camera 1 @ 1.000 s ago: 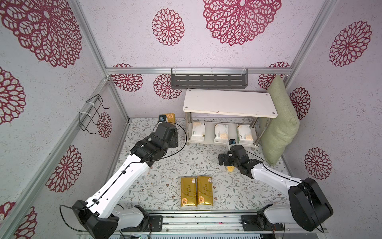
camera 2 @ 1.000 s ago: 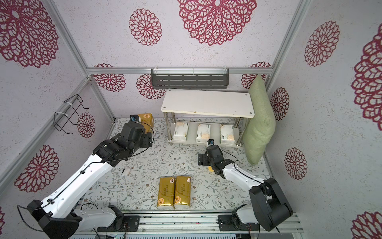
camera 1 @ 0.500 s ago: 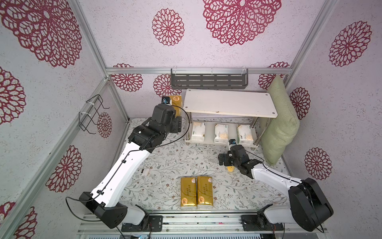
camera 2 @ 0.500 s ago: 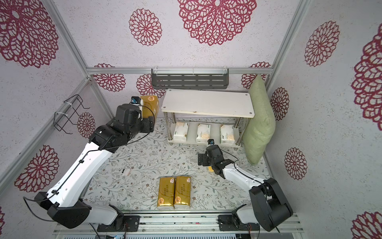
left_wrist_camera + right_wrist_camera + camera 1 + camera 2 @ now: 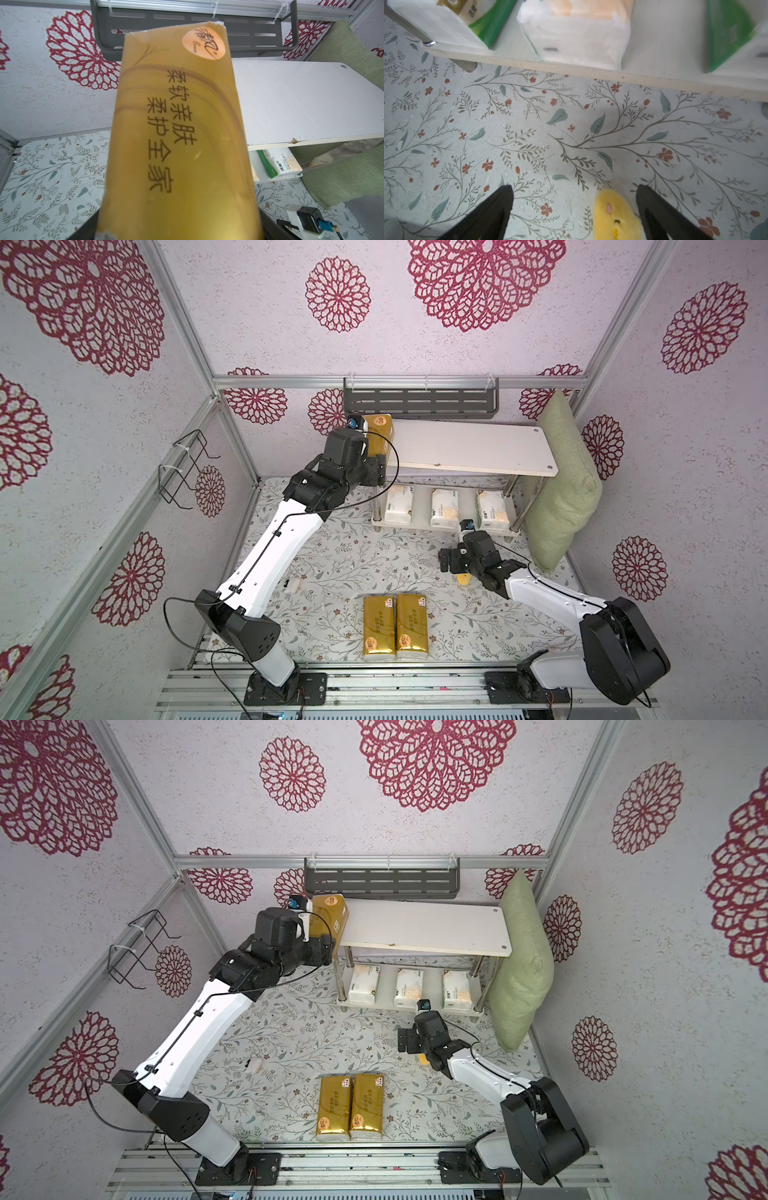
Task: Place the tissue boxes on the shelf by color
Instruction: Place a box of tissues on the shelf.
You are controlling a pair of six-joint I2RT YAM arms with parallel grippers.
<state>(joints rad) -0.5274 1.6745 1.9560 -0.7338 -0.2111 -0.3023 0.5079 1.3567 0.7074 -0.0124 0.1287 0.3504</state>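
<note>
Over the left end of the shelf's (image 5: 469, 448) top board, the left gripper (image 5: 374, 458) is pinching one gold tissue pack (image 5: 379, 433) — whether it is touching the board, I cannot tell. Three white packs (image 5: 444, 508) are lying on the lower board. Two gold packs (image 5: 378, 626) are lying together near the tabletop's (image 5: 332, 556) front edge. The right gripper (image 5: 574, 188) is hanging spread — a yellow lump (image 5: 614, 214) on the tabletop below it.
</note>
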